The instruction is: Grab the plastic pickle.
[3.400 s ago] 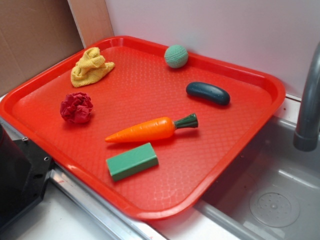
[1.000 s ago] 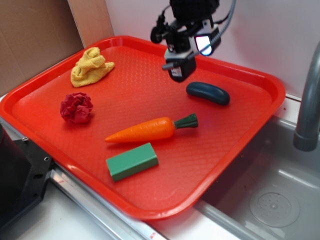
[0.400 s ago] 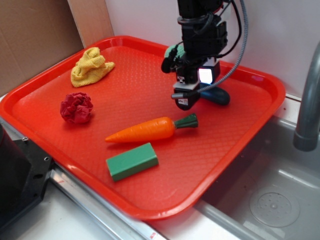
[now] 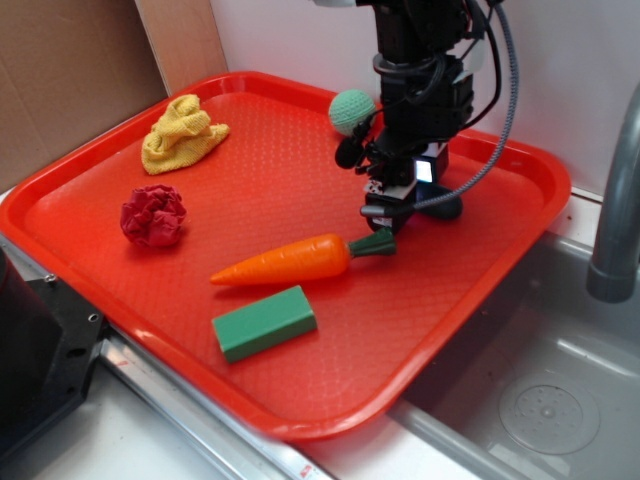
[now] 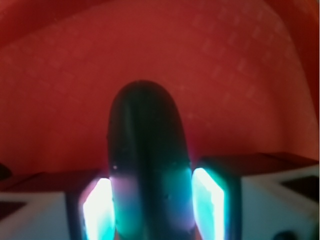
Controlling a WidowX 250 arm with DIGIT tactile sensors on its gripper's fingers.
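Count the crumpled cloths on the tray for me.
2: a yellow cloth near the tray's far left corner, and a red cloth nearer its left edge. Another behind the arm seems unlikely.

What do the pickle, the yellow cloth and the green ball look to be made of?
Pickle: likely hard plastic, smooth and glossy, with a sheen along its dark green body, sitting between the gripper fingers. Yellow cloth: soft fabric, crumpled in folds, looks like terry or microfibre. Green ball: knitted or crocheted yarn by its matte, stitched texture.

Red tray point(image 4: 500, 250) (textured surface) carries: yellow cloth point(image 4: 180, 132), red cloth point(image 4: 153, 215), knitted ball point(image 4: 349, 109), plastic pickle point(image 4: 446, 207), carrot point(image 4: 295, 260), green block point(image 4: 264, 322).
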